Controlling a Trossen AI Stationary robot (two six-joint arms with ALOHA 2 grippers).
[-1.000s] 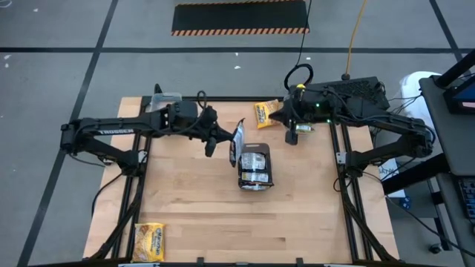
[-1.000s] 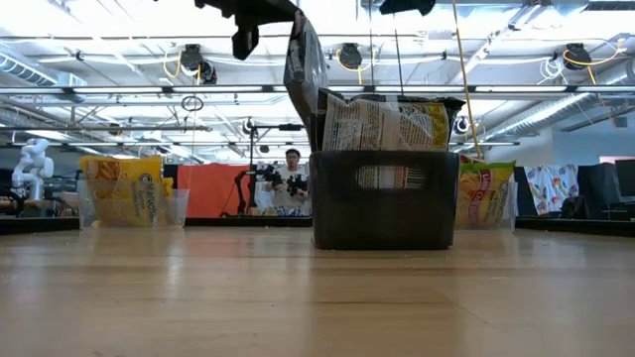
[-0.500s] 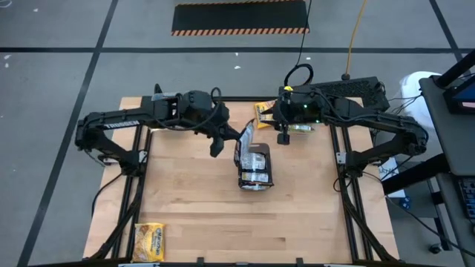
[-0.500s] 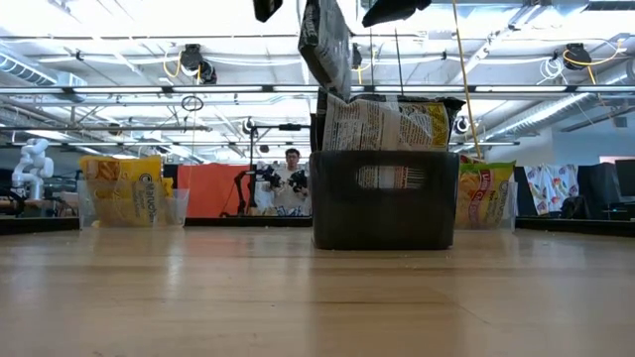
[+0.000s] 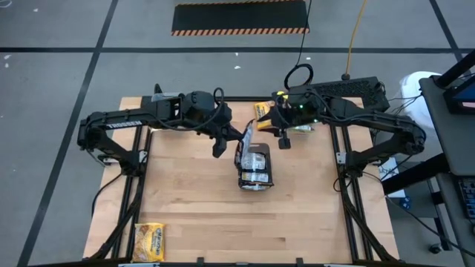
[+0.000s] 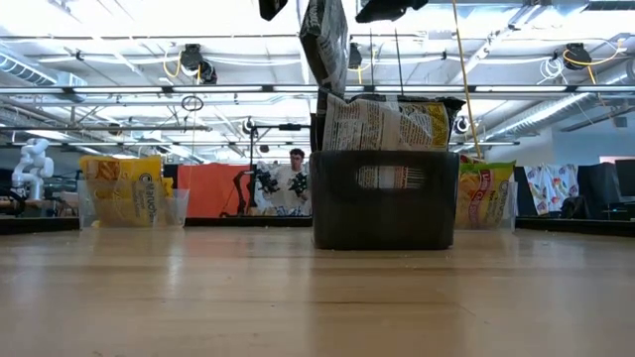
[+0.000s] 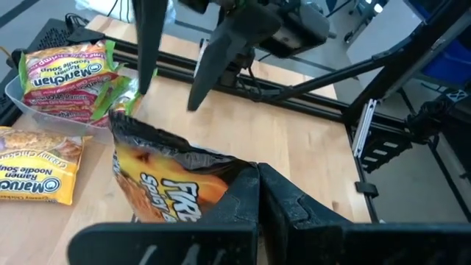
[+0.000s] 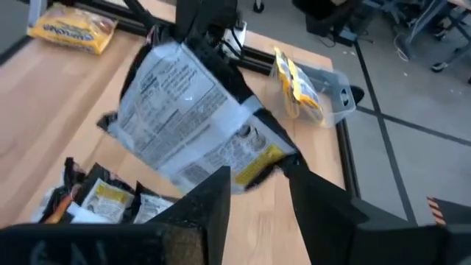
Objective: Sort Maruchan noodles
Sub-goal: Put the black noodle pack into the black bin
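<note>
Left end effector (image 5: 236,143) grips dark packet (image 5: 246,141); right end effector (image 5: 283,141) just beside, open.

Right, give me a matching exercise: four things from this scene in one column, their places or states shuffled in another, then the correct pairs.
Things:
1. dark packet
2. dark grey tray
3. yellow packet
4. right gripper

Places or states:
A. lying flat at a near corner of the table
B. standing mid-table, packed with packets
C. held in the air by the left gripper
D. open, beside the lifted packet

Pairs: 1-C, 2-B, 3-A, 4-D
</note>
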